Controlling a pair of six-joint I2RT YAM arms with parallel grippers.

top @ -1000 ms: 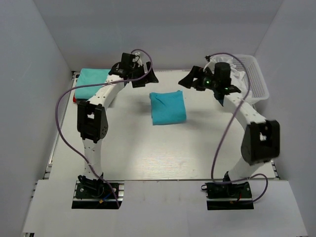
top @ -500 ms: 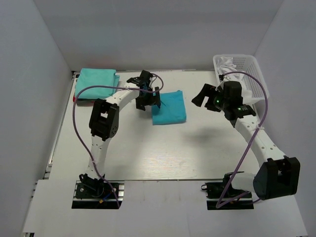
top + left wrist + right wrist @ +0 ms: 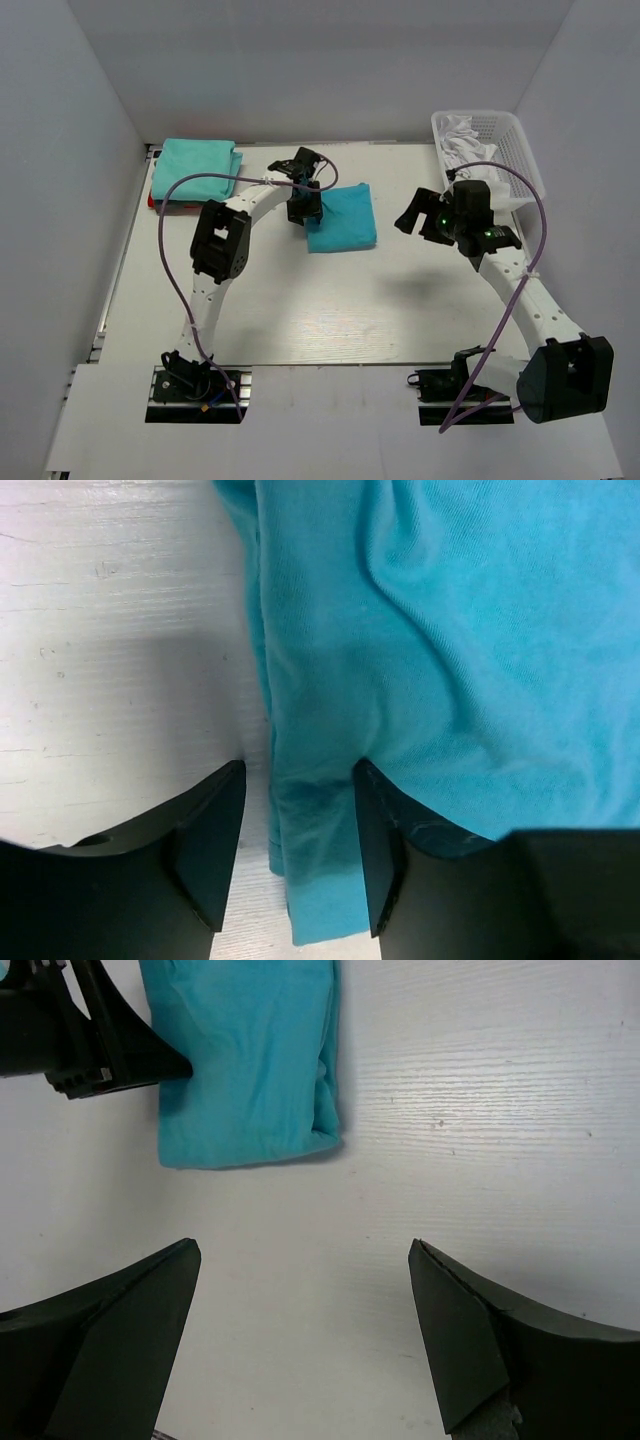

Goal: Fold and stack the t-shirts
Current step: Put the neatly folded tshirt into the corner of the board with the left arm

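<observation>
A bright turquoise t-shirt [image 3: 345, 220], folded into a rough square, lies on the table at the middle back. My left gripper [image 3: 305, 212] is down at its left edge. In the left wrist view the jaws [image 3: 300, 850] stand apart around the shirt's folded edge [image 3: 320, 820], with a strip of bare table between the left finger and the cloth. My right gripper [image 3: 410, 213] is open and empty above bare table right of the shirt. The right wrist view shows the shirt [image 3: 240, 1060] ahead of its wide-open fingers. A stack of paler mint-teal folded t-shirts [image 3: 195, 165] lies at the back left.
A white plastic basket [image 3: 520, 150] holding pale cloth [image 3: 462, 135] stands at the back right. A small red object [image 3: 152, 201] shows under the stack's left edge. White walls enclose the table on three sides.
My left gripper came down onto the turquoise shirt's left edge. My right arm drew away from the back and came lower, right of the shirt.
</observation>
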